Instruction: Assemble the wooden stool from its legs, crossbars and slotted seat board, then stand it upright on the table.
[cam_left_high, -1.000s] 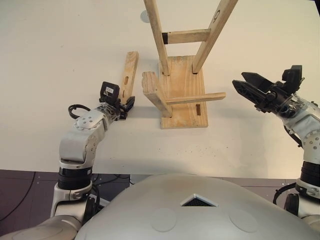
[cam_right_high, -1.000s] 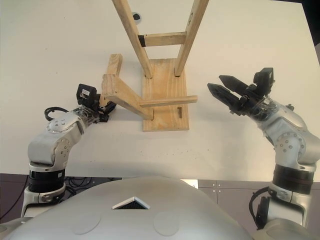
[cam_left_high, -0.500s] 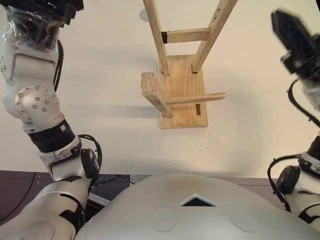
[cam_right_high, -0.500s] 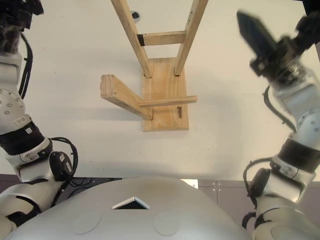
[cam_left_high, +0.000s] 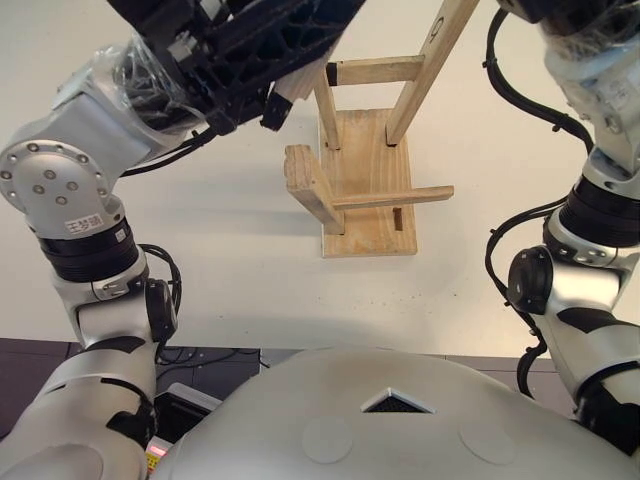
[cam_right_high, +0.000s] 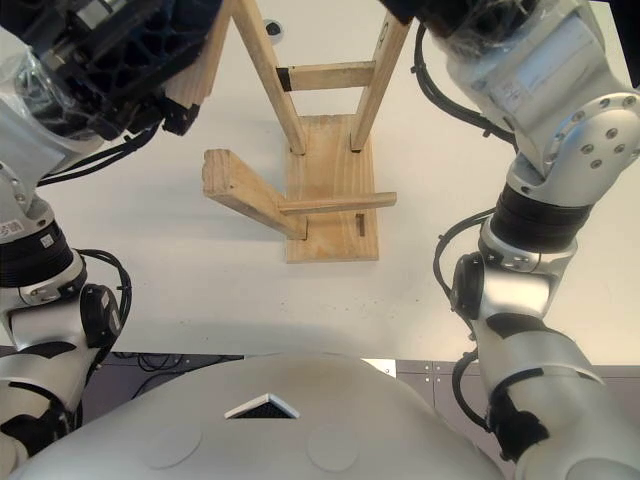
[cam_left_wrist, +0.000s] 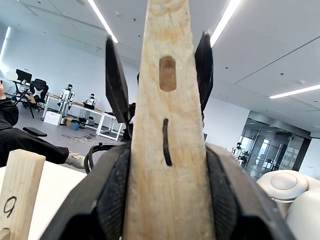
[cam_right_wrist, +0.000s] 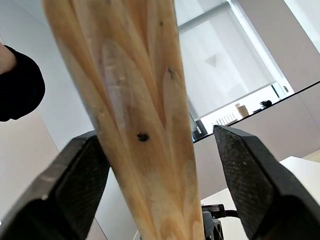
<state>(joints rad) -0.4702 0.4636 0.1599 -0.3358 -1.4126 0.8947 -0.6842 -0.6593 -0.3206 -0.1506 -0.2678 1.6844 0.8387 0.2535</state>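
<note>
The slotted seat board (cam_left_high: 370, 215) lies flat on the white table. Two legs stand upright in it, one at the left (cam_left_high: 315, 80) and one at the right (cam_left_high: 425, 70), joined by a crossbar (cam_left_high: 375, 72). A third leg (cam_left_high: 310, 190) stands upright at the board's near left corner with a second crossbar (cam_left_high: 395, 195) across the board. My left gripper (cam_left_wrist: 157, 42) is raised beside the left upright, shut on a loose slotted leg (cam_right_high: 205, 50). My right gripper (cam_right_wrist: 160, 190) has a finger (cam_right_wrist: 250, 185) on either side of that leg (cam_right_wrist: 145, 125), with a gap showing on one side.
A small round object (cam_right_high: 273, 33) lies on the table behind the stool. The table's front edge (cam_left_high: 300, 335) runs just below the seat board. Both raised arms crowd the space around the upright legs.
The left arm lifted the loose leg off the table and swung it up beside the left upright. The right arm rose from low over the table to the same loose leg.
</note>
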